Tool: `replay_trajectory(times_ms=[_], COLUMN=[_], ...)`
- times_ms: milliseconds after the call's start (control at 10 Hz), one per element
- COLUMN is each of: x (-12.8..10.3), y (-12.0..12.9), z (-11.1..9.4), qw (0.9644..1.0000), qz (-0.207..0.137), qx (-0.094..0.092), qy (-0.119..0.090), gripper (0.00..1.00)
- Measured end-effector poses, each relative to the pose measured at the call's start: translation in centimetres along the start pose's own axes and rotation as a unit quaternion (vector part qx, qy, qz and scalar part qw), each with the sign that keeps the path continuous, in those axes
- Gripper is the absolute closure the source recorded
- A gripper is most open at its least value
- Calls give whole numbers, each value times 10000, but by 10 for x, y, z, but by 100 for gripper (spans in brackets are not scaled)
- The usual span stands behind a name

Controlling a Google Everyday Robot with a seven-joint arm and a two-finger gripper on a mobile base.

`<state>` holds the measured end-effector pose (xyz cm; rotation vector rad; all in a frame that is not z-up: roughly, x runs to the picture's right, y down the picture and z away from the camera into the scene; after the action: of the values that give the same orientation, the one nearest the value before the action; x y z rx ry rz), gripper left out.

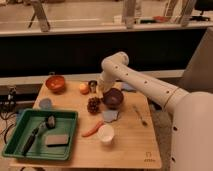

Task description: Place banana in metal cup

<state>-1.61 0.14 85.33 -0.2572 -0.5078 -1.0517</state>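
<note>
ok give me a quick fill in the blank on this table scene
1. In the picture, the gripper hangs on the ___ side of the metal cup.
2. The carrot lies just ___ of the white cup.
3. The grey block rests in the ___ tray.

Missing words: right; left; green

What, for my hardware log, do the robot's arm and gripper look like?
The arm is cream-white, built of thick rounded tubes with a bulbous elbow and a row of small dark dots along one link. No cables show. The gripper, between the metal cup and the dark bowl, looks the same pale colour.
</note>
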Motion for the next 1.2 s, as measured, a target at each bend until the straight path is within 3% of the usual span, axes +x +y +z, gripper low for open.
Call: replay_trajectory(times_ms=[100, 300, 400, 800, 1000, 1200], x=[-1, 6, 12, 25, 36, 46], y=[-2, 2, 6, -7, -14, -23], z=[1, -4, -6, 0, 1, 2], qw=[10000, 9984, 9953, 9863, 9815, 9788], qz=[-12, 134, 215, 182, 135, 74], qx=[31, 494, 891, 1610, 1874, 2000], qy=[14, 232, 322, 304, 358, 432], gripper=[99, 99, 99, 99, 99, 99])
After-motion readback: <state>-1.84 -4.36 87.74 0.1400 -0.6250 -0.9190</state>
